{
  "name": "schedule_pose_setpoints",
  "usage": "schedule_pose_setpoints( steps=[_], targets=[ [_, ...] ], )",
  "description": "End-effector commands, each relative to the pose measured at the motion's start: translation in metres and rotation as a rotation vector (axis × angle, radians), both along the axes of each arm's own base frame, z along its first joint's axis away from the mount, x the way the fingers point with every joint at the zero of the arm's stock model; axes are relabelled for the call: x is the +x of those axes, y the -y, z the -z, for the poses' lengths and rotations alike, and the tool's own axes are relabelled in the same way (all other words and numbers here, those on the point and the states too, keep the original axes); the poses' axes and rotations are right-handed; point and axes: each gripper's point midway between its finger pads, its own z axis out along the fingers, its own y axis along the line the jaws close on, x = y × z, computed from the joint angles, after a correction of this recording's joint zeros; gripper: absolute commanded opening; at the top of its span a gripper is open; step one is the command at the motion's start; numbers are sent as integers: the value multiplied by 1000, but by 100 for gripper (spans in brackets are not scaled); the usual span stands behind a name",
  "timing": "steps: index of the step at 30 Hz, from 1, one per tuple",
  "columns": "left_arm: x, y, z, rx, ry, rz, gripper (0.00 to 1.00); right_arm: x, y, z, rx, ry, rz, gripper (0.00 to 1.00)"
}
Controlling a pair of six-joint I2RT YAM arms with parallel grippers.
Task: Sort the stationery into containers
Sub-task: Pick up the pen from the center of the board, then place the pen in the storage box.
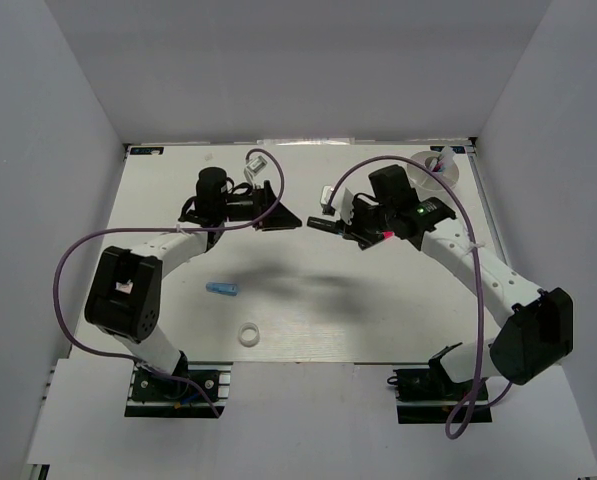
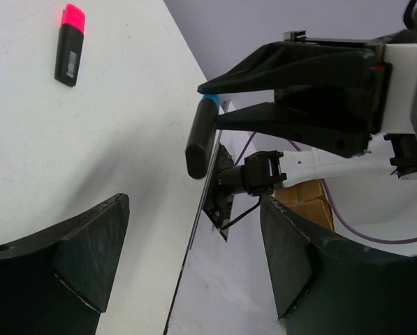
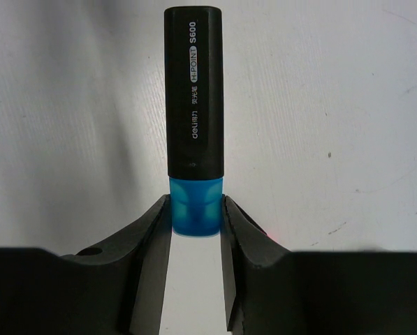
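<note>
My right gripper (image 3: 196,209) is shut on the blue cap of a stubby black marker (image 3: 194,91) and holds it above the table, body pointing away. The left wrist view also shows that gripper (image 2: 212,105) and the marker (image 2: 200,143). My left gripper (image 2: 193,209) is open and empty, facing the right gripper (image 1: 330,222) across a short gap at mid table (image 1: 278,215). The pink-cap marker (image 2: 70,45) lies flat on the table. A light-blue tube (image 1: 221,289) and a white tape ring (image 1: 247,336) lie near the front left. The white dish (image 1: 440,165) stands at the back right. I see marker pens.
Grey walls close the white table (image 1: 308,310) on three sides. Purple cables loop from both arms over the table. A small pale object (image 1: 253,160) lies near the back edge. The right arm's base (image 2: 253,174) shows beyond the table's near edge.
</note>
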Motion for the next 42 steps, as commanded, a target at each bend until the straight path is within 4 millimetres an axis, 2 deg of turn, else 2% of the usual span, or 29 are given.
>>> schedule_pose_setpoints(
  steps=[1,7,11,15,22,27,28,32,33,34,36,37,39,41,42],
  targets=[
    [6,3,-2,19,19,-15,84,3,-11,-17,18,46,-29,0],
    [6,3,4,23,4,-12,80,-3,-21,-16,4,57,-59,0],
    [5,4,3,15,3,0,72,-3,-28,-16,-2,64,-67,0],
    [2,3,7,19,-7,-1,58,0,-35,-16,-9,80,-71,0],
    [-4,2,3,4,8,12,42,-1,-46,-17,-8,92,-86,0],
    [-7,2,-1,-14,-2,34,23,2,-51,-21,1,111,-74,0],
    [-8,2,-1,-19,-7,36,16,2,-51,-23,3,112,-73,0],
    [-15,1,-5,-37,-13,37,1,8,-55,-39,51,120,-26,1],
    [-16,1,-7,-42,-15,33,0,9,-55,-43,67,122,-15,9],
    [-15,-5,-5,-47,-30,9,0,9,-56,-47,79,125,-9,33],
    [-14,-10,-16,-86,-29,-13,0,10,-53,-54,102,125,26,47],
    [-13,-14,-18,-96,-31,-21,0,11,-52,-56,108,127,37,59],
    [-6,-24,-28,-121,-22,-58,0,8,-44,-59,129,130,63,70],
    [-1,-33,-31,-142,-35,-90,0,7,-38,-70,170,154,75,75],
    [2,-36,-31,-145,-39,-102,0,4,-36,-69,181,136,84,77]
  ],
)
